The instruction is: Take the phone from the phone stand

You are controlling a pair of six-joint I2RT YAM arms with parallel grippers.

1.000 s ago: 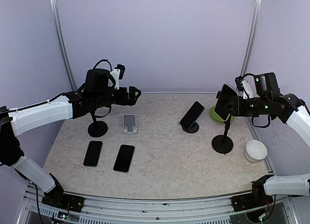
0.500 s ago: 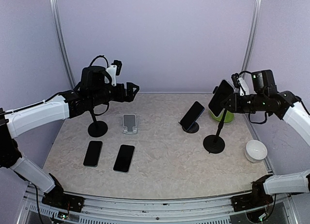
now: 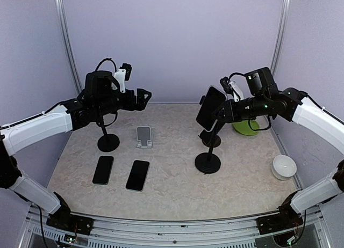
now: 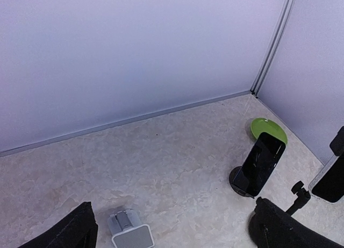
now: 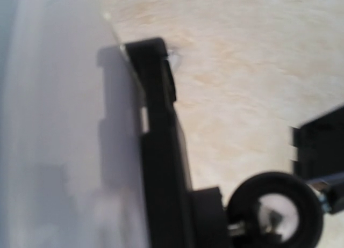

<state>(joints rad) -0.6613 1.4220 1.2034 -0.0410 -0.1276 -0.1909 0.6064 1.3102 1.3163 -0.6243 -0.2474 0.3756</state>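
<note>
Top external: the right gripper [image 3: 221, 112], the phone [image 3: 209, 107] and its phone stand [image 3: 208, 162] are now near the centre of the bench [image 3: 177, 205]. A second ago the whole set stood far right, beside the white bowl [image 3: 284, 166]. So the stand has travelled left along with the phone and has not released it.

The phone still sits clamped in the stand head, the pole leaning and the base on the bench. I judge the task not done, since phone and stand are not yet apart. It probably needs the base held down, or a pull straight out of the clamp.

The right jaws look closed on the phone's right edge. The left gripper [image 3: 141, 95] hovers high over an empty black stand [image 3: 108, 142], jaws wide apart and holding nothing, and it has barely shifted.

Right wrist: a blurred close-up of the dark clamp edge and a round knob. It confirms the gripper is very close, but pad contact cannot be told.

Left wrist shows what the top view hides. A second phone [image 4: 260, 165] leans on its low round base, fully visible, with the green plate [image 4: 269, 130] behind it. The task phone's corner is at the right frame edge, and the gap between the left fingers is empty.
</note>
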